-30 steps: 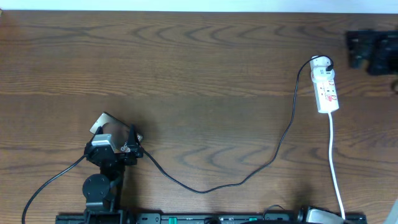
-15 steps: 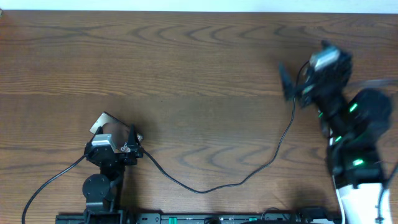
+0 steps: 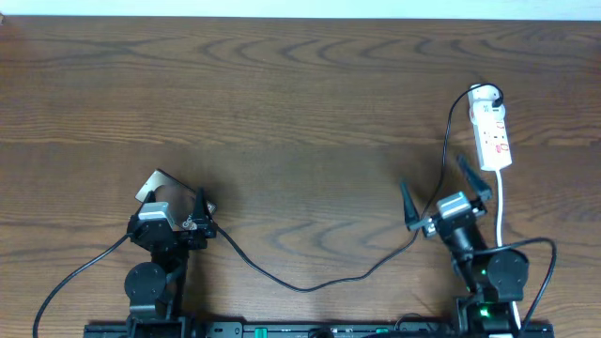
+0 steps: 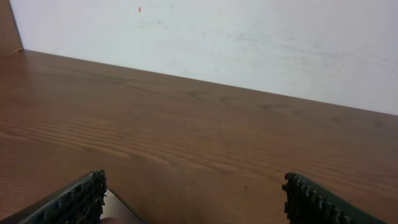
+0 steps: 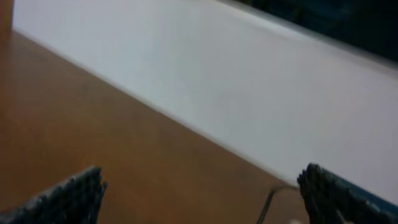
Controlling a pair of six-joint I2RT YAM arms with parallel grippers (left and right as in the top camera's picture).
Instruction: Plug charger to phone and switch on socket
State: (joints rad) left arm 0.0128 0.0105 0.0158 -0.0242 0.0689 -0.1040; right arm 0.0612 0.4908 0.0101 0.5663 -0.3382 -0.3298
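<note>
the left pincer (image 4: 196, 193) stands wide apart and empty over the phone (image 3: 160, 186), whose corner shows just ahead of it. the charger (image 3: 310, 285) ends just beside its right finger, and whether it is plugged in i cannot tell. the cable passes under the right pincer (image 3: 439, 190), also wide apart and empty. the socket (image 3: 491, 131) lies ahead of that pincer, slightly right.

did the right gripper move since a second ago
Yes. The right gripper has come from above and right of the socket to below and left of it in the overhead view, toward the near edge.
</note>
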